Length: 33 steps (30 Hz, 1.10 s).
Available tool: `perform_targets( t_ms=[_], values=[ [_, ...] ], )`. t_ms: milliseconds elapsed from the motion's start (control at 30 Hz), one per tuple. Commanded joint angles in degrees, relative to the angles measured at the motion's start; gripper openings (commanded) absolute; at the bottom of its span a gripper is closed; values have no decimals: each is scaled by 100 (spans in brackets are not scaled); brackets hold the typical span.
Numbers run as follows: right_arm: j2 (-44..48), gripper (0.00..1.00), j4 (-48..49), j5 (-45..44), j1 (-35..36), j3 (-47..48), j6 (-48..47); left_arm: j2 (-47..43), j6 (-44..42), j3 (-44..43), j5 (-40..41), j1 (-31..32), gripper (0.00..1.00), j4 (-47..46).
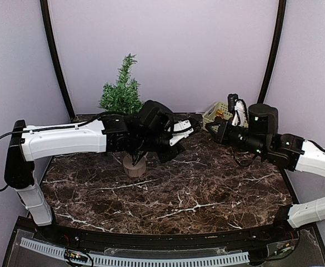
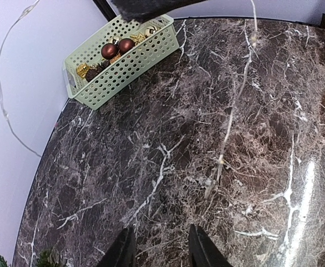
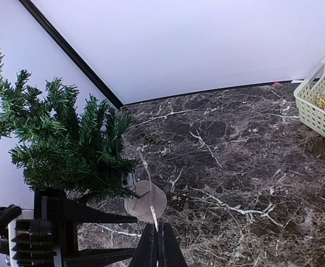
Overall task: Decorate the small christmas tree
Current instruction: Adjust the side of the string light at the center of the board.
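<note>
The small christmas tree (image 1: 121, 92) stands at the back left on its round pale stump (image 1: 134, 165), with my left arm reaching across in front of it. It also shows in the right wrist view (image 3: 62, 144), as does the stump (image 3: 145, 201). My right gripper (image 3: 157, 227) is shut on a thin clear light string (image 3: 147, 178) that leads up toward the tree. The same string (image 2: 231, 117) hangs over the marble table ahead of my left gripper (image 2: 160, 227), which is open and empty. In the top view the two grippers, left (image 1: 195, 123) and right (image 1: 209, 130), are close together mid-table.
A pale green perforated basket (image 2: 118, 61) holds dark red balls (image 2: 109, 50) and gold ornaments at the back right (image 1: 220, 114); its edge shows in the right wrist view (image 3: 318, 108). A thin white wire (image 2: 6, 111) hangs by the wall. White walls enclose the table.
</note>
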State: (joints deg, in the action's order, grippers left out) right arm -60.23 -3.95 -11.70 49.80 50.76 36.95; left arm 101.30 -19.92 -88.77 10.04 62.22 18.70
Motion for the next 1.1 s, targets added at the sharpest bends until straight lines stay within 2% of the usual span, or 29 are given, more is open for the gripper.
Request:
perform_targets(
  t_ms=[0, 100, 300, 467, 667, 867, 1067],
  values=[
    [-49, 0, 351, 75, -20, -27, 67, 4, -204, 53, -196, -16, 35, -170],
    [-64, 0, 352, 82, -15, -14, 76, 32, -256, 73, -216, -14, 36, -143],
    [-65, 0, 325, 37, -24, 4, 80, 26, -312, 142, -103, -15, 47, -95],
    [-49, 0, 333, 19, -13, 12, 90, -45, -359, 274, -73, -10, 44, -91],
    [-34, 0, 296, 10, -15, 38, 100, -126, -395, 418, -73, -12, 48, -113],
    [-49, 0, 298, 9, -17, 39, 101, -145, -490, 404, -13, -14, 28, -230],
    [-10, 0, 213, -45, -19, 44, 89, -156, -562, 449, 13, -16, 26, -138]
  ],
)
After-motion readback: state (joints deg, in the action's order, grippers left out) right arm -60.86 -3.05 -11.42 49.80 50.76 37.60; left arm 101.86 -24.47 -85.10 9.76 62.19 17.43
